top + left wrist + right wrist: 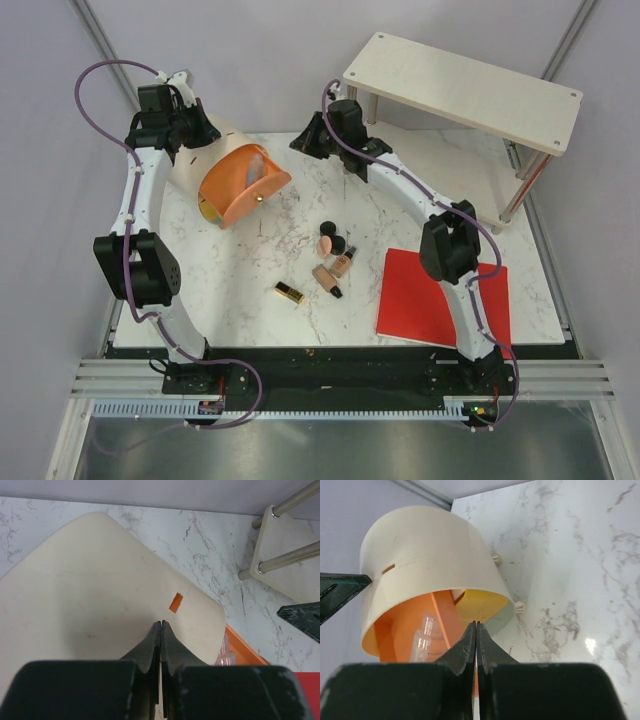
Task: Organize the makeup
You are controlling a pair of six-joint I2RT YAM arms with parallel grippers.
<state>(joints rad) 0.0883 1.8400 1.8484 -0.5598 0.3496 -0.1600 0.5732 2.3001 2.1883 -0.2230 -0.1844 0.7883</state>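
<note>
You're in a robotics lab test cell. Plain grey partition walls (260, 50) box in a marble-print tabletop (250, 290). The robot bases (190, 378) are bolted to an aluminium rail (340, 408) at its near edge, and a bare shelf (285, 540) on metal legs stands ahead-right of your left hand (161, 625).

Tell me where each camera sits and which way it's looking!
Top external: high above and behind the arms, looking down at the table, the case and the makeup; both arms show whole.
Left wrist: on the left arm, looking down on the case's cream lid; the shut left gripper shows at the bottom.
Right wrist: on the right arm, looking into the case's open orange side; the shut right gripper shows at the bottom.
Shared: both wrist views show the cream lid.
</note>
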